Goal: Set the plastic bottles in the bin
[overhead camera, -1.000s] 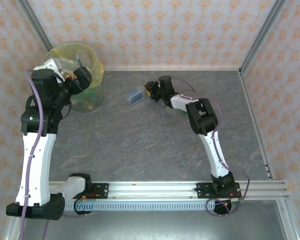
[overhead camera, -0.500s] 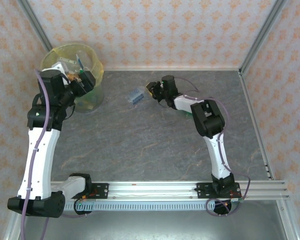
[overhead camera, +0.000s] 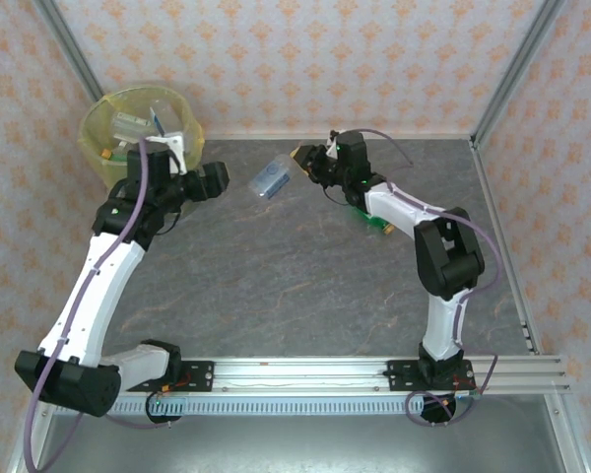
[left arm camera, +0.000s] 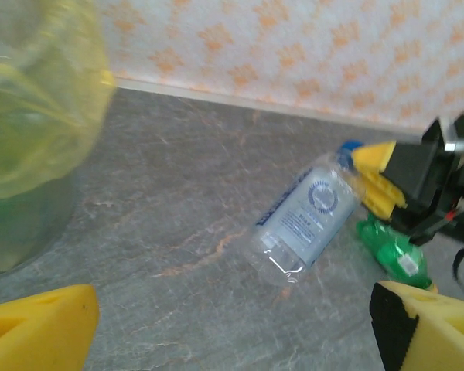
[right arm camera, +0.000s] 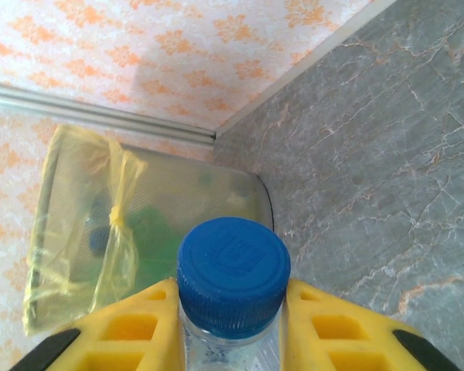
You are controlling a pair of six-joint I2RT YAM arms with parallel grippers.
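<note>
Grey marbled desk point(overhead camera: 276, 286), walled with orange-patterned paper: a clear bottle point(overhead camera: 273, 175) is gripped at the neck, just under its blue cap point(right arm camera: 233, 274), by the right fingers point(right arm camera: 139, 321), which are clamped tight on it. The bottle's long axis is seen running from the cap at the fingers out to the left, its base pointed roughly toward the bin point(overhead camera: 91, 133). The bin is set in the far left corner, well apart from the bottle, so a carry leftward along the back wall is judged to be called for. The left arm is placed between bottle and bin, nearer the bin; the left fingers point(left arm camera: 39, 328) are held wide apart, with nothing between them. A green bottle point(overhead camera: 371, 219) is seen lying on the desk beneath the right arm. Whether the clear bottle's base is lifted off the desk cannot be told.
</note>
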